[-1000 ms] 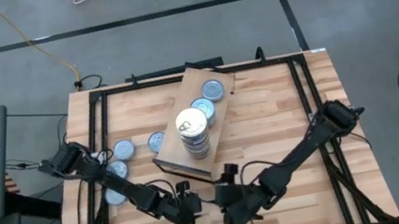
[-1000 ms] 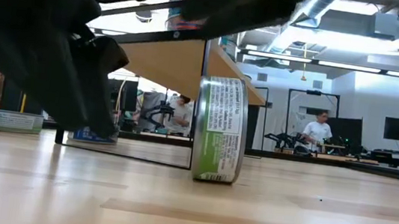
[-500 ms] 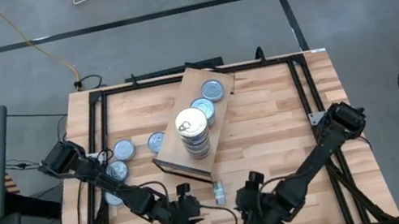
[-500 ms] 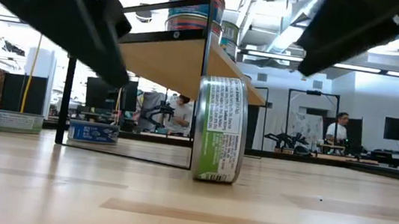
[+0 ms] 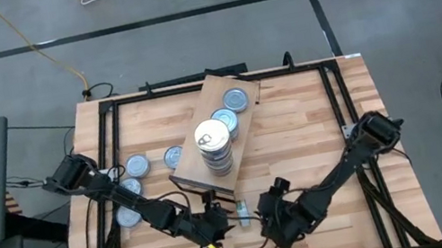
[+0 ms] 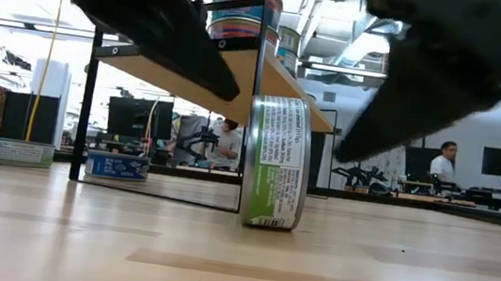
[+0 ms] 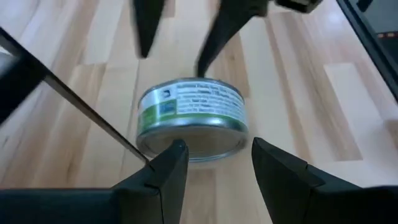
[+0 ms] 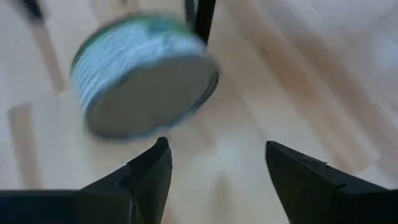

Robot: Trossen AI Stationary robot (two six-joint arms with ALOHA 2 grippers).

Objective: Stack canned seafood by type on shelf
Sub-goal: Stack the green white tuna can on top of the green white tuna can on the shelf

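A green-labelled can of seafood (image 5: 243,212) stands on its rim on the table, just in front of the shelf's near corner; the low view (image 6: 276,162) shows it too. My left gripper (image 5: 221,221) is open to the can's left, its fingers (image 7: 169,167) just short of the can (image 7: 193,118). My right gripper (image 5: 265,218) is open to the can's right, facing the can's flat end (image 8: 146,78). The shelf (image 5: 196,173) carries a tall stack of cans (image 5: 214,148) and two single cans (image 5: 236,100) behind the stack.
Several loose cans (image 5: 135,166) lie flat on the table to the shelf's left. The shelf's thin black legs (image 6: 251,131) stand right beside the upright can. Bare wood lies to the right of the shelf and along the near edge.
My right gripper has drawn back from over the can toward the table's right, rolled, and come down again beside the can. My left gripper has risen a little and tipped toward the can. The can has kept standing on its rim in the same spot.
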